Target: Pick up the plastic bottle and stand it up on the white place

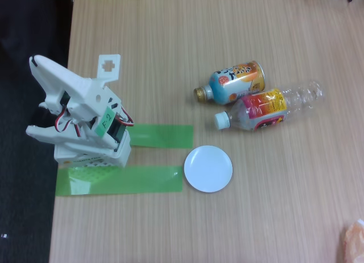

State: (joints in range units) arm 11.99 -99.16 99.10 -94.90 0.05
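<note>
Lying on its side on the light wooden worktop (227, 229), toward the right edge: clear ribbed plastic bottle with white screw cap and pink, yellow and orange label (267, 110), cap end pointing left, base end angled up toward the right edge. Just beside it on the far side, seemingly touching along the label: shorter blue-and-orange can-shaped bottle with gold cap (234, 82), also lying down, cap pointing left. Nearer the middle of the worktop, just below the clear bottle's cap but apart from it: small round white plate with slightly raised rim (208, 168), bare. Two green tape strips (122, 180) stuck flat between plate and left edge, the lower one nearly reaching the plate. At the left edge, overhanging the dark floor: white plastic arm on its perforated base (85, 118), folded back, red wires and a green tag visible. Gripper (35, 61) pointing toward the far left corner, well apart from both bottles, grasping nothing; jaw opening not readable from this angle.
</note>
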